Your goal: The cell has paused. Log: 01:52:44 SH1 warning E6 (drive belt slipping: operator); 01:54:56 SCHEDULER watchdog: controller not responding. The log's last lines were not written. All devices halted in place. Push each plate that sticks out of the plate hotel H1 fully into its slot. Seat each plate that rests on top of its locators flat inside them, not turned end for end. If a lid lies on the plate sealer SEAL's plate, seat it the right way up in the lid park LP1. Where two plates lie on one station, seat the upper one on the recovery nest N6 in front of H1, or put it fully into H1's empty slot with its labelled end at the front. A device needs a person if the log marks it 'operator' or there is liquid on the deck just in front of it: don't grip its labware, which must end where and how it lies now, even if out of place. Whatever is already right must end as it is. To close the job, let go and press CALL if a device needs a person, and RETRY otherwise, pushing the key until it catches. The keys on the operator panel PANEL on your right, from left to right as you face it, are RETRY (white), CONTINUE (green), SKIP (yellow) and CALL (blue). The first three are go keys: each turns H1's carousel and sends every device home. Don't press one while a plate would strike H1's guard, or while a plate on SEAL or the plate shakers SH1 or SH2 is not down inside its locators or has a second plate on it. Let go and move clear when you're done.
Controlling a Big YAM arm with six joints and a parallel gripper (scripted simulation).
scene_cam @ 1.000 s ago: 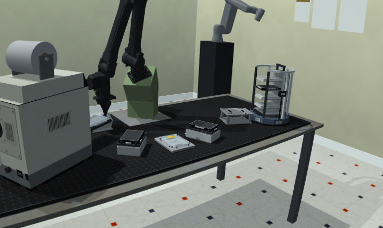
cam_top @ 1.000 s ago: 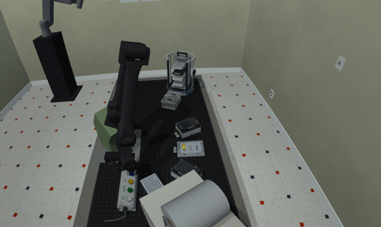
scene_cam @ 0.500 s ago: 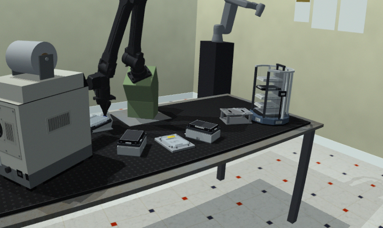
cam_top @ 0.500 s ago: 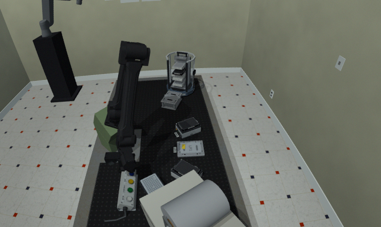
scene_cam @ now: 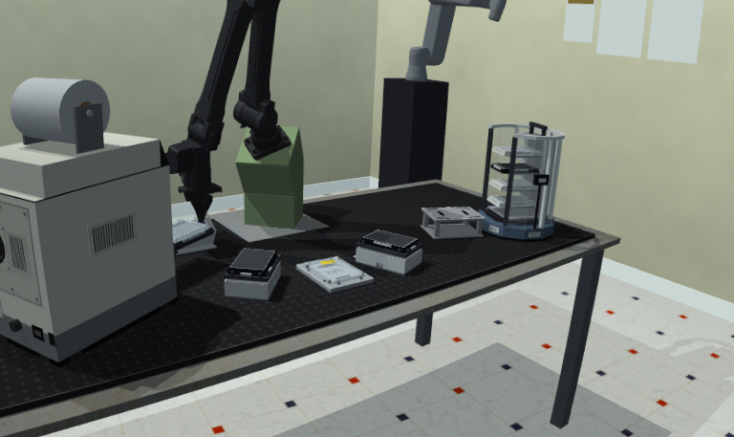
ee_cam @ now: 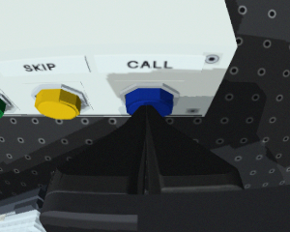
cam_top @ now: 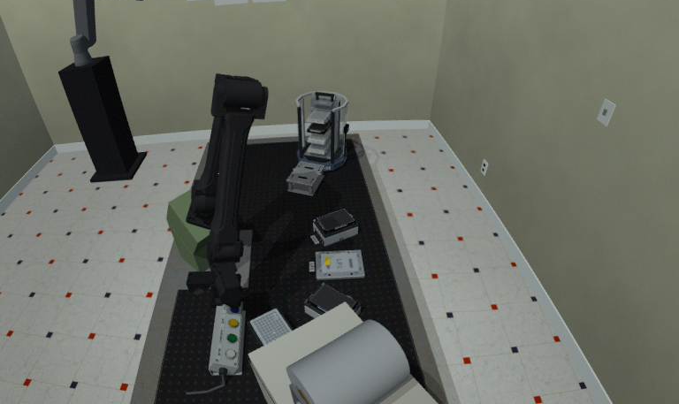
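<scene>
CALL key (ee_cam: 147, 100), closed empty claw (ee_cam: 145, 114) tip touching it

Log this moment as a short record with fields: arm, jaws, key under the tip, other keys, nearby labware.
arm: folded down over the operator panel
jaws: gripper shut, holding nothing
key under the tip: blue CALL key, closed tip at its near edge
other keys: yellow SKIP key beside it, untouched; green key and white key further along
nearby labware: white well plate beside the panel, in front of the sealer
</scene>
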